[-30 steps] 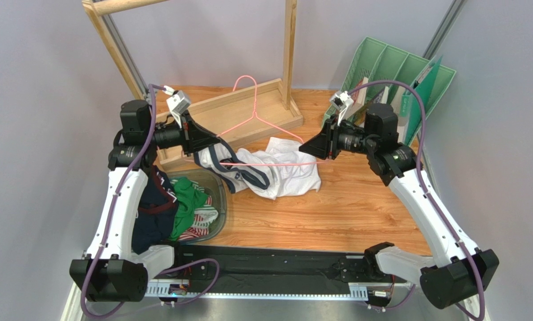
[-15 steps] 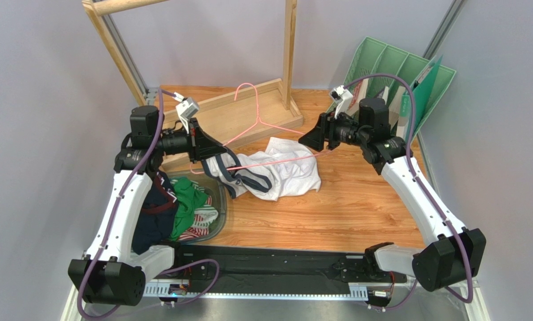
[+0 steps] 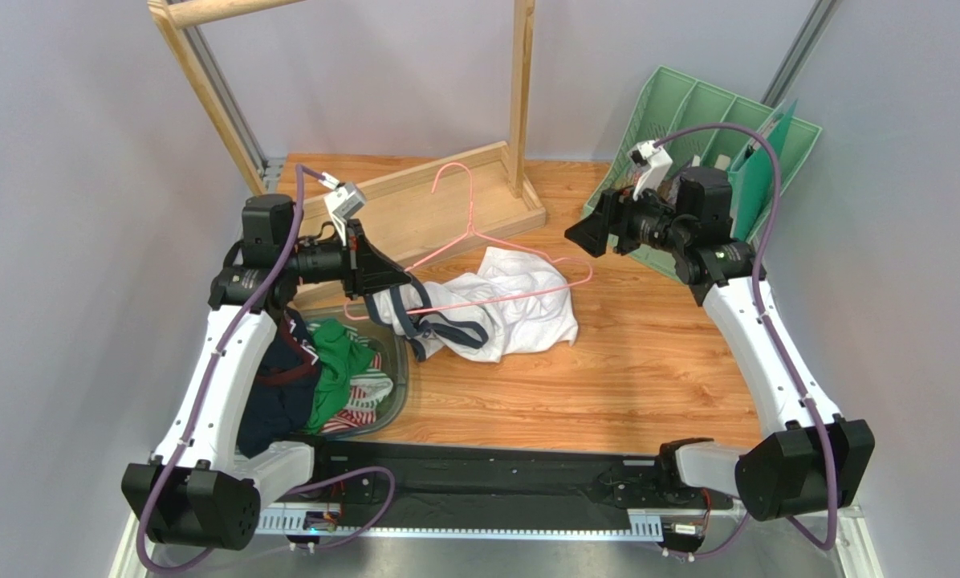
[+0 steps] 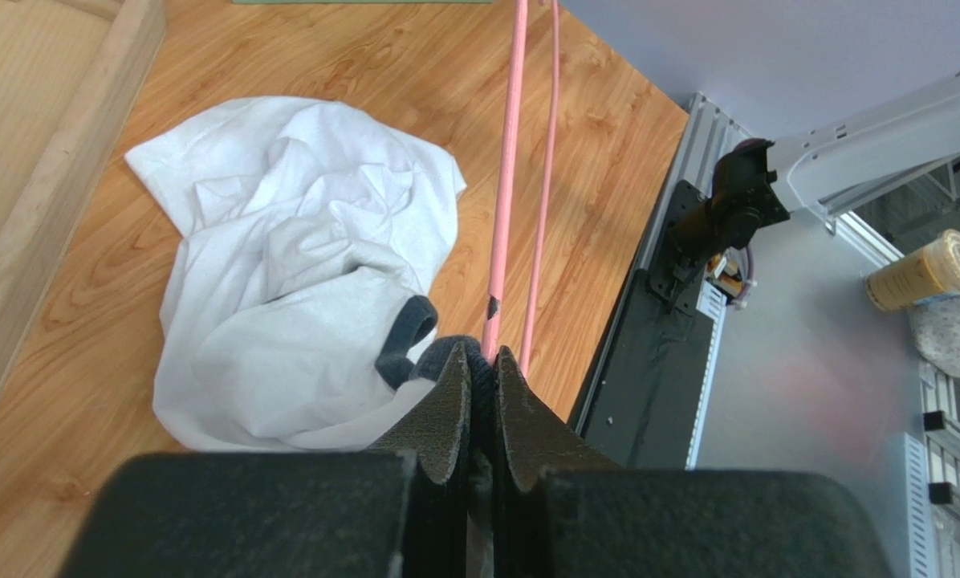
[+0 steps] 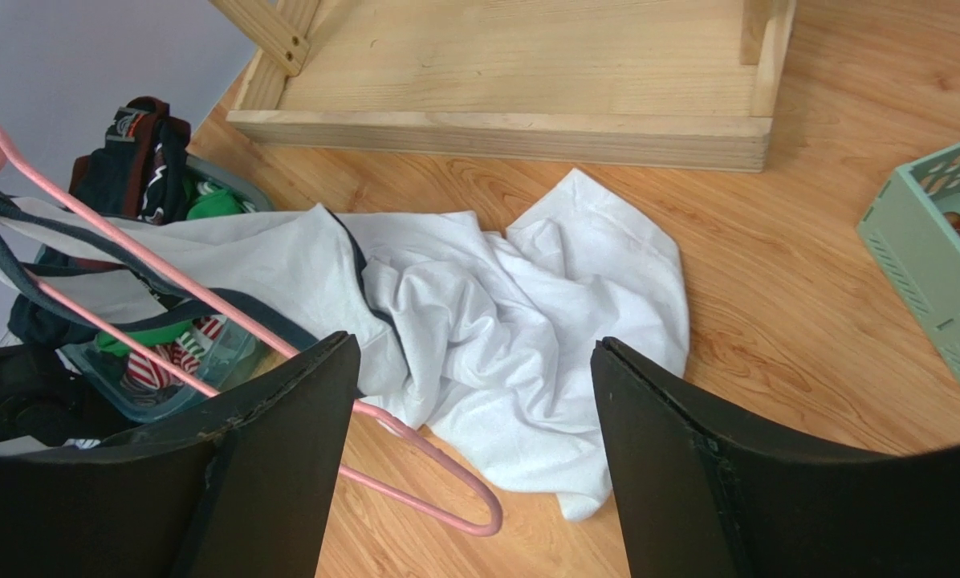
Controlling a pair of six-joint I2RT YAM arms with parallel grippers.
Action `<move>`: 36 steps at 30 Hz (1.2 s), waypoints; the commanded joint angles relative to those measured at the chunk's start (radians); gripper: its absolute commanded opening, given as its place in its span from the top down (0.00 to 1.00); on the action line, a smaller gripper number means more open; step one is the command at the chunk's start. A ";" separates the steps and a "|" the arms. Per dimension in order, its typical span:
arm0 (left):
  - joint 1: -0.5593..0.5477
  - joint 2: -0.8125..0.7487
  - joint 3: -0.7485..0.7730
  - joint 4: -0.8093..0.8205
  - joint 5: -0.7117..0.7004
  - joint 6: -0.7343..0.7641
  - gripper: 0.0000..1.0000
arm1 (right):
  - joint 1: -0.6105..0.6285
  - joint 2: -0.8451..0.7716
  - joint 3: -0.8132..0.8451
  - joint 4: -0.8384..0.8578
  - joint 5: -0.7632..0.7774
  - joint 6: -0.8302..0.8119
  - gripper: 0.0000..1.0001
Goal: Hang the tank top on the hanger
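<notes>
Left tool [image 4: 479, 361]: pressed together on the navy trim of the tank top [image 4: 292, 289], holding that edge up off the table; pink wire running right at the tips, cannot tell whether also pinched.
Right tool [image 5: 473, 352]: spread wide, empty, raised to the right of the cloth and aimed at it.
Room: plain grey walls close on three sides; judged tight for wide swings.
Table [image 3: 642, 385]: wood-grain top, smooth; cloth likely to slide on it.
Rack [image 3: 425, 205]: wooden frame with tray-like base at the back, just behind the garment.
Tank top: crumpled heap mid-table, strapped end raised; judged light, limp, prone to bunching; best taken at a trimmed strap or armhole edge.
Hanger [image 4: 510, 145]: thin pink wire up in the air above the garment, near end among the straps, far corner high over the table; judged light, springy, easily knocked; best taken at a corner or near the hook.
</notes>
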State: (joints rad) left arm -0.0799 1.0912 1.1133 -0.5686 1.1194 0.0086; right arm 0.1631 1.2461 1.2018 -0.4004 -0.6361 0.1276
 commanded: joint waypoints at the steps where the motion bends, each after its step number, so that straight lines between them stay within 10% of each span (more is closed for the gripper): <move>1: -0.003 -0.002 0.033 -0.002 -0.010 0.033 1.00 | -0.027 -0.023 0.047 -0.003 0.003 -0.046 0.23; 13: -0.003 -0.019 -0.004 0.022 -0.300 -0.002 1.00 | -0.017 -0.188 -0.021 -0.063 0.137 0.058 0.20; 26: -0.003 -0.039 -0.038 0.107 -0.380 -0.137 1.00 | 0.631 -0.143 -0.340 0.175 0.565 0.339 0.30; 36: -0.003 -0.063 -0.033 0.087 -0.388 -0.164 1.00 | 0.701 0.144 -0.347 0.368 0.602 0.386 0.35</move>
State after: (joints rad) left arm -0.0799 1.0664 1.0740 -0.5190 0.7311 -0.1326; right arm 0.8558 1.3220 0.8253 -0.1669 -0.0872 0.4812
